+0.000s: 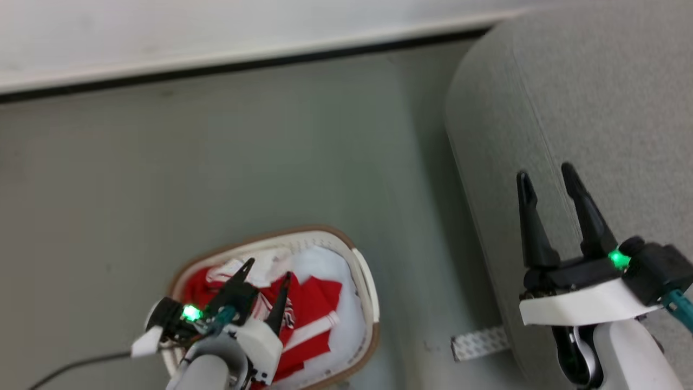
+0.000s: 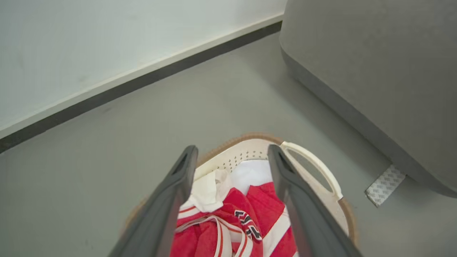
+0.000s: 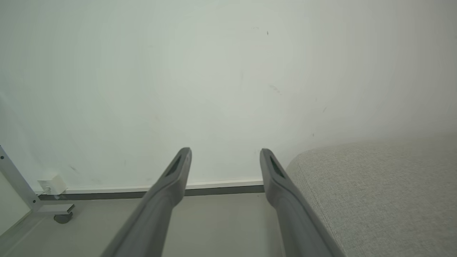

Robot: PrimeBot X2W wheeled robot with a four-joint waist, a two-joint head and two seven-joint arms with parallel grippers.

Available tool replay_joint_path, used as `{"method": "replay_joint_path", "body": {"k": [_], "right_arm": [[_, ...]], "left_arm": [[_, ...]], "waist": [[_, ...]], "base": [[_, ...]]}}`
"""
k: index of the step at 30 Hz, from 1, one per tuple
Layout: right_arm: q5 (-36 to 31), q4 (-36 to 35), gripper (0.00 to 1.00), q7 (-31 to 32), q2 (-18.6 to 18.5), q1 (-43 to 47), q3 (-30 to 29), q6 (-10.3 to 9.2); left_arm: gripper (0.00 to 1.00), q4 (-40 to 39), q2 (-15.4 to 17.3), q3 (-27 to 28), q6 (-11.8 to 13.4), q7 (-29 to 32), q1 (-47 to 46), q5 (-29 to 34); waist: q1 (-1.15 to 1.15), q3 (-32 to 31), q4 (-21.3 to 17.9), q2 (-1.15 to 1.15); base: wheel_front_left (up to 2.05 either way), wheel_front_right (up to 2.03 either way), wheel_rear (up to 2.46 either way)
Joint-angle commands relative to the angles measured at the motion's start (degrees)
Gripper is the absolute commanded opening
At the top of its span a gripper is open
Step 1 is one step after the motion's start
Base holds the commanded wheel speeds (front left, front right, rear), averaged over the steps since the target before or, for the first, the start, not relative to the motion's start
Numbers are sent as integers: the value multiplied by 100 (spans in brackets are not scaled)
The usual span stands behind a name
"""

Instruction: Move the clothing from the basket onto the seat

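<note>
I get soft, even, bright light; the cream-white plastic basket blows out at seven o'clock, and my head view looks slightly soft.

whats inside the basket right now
The basket holds red clothing with white stripes, plus some white fabric. The open left gripper hangs over it; anything under the pile is hidden.

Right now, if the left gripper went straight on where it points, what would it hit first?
Likely the grey floor beyond the cream-white perforated plastic basket, towards the white wall; depth unclear.
</note>
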Motion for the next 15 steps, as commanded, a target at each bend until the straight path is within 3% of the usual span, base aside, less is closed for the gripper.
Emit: {"method": "replay_joint_path", "body": {"k": [1,9,15], "right_arm": [[148,-139,100,4,1,-188,42,-12],[442,-527,100,4,1,-486,110,-12],[512,-617,100,4,2,-595,111,-12]], "left_arm": [[100,451,58,-65,40,175,-339,142],[100,1895,229,-67,435,871,-1175,326],[100,2377,369,-69,516,1119,-1485,330]], "waist": [[-1,700,-469,0],[-1,1386,-681,0],[-1,1654,-716,0]], "base": [[0,0,0],[0,0,0],[0,0,0]]}}
